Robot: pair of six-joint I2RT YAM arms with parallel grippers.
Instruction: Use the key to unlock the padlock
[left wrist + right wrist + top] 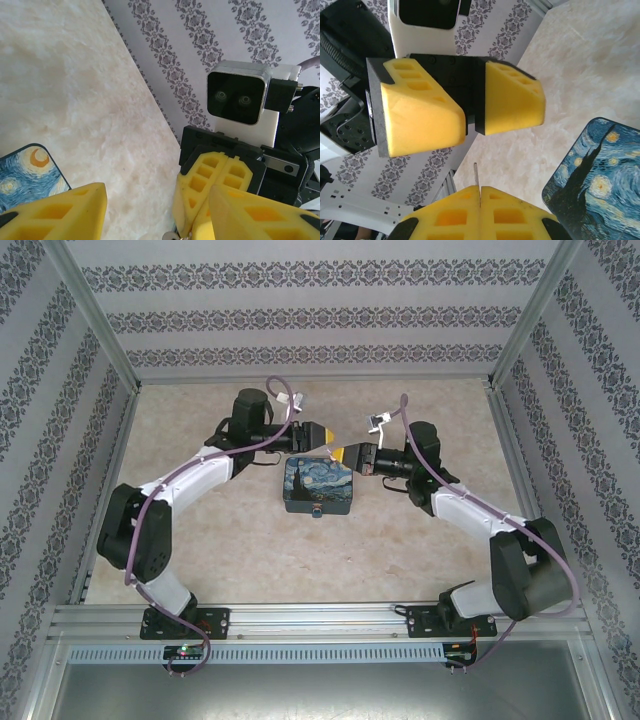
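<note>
Above the marbled bench [200,540] our right hand [479,190] is clamped on the key [476,175], whose tip faces our left hand [470,119], spread open just ahead.

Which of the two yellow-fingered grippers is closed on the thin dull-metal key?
The right gripper: its yellow fingers are pressed together, with the thin dull-metal key sticking out between them. The left gripper has its fingers apart and holds nothing.
</note>
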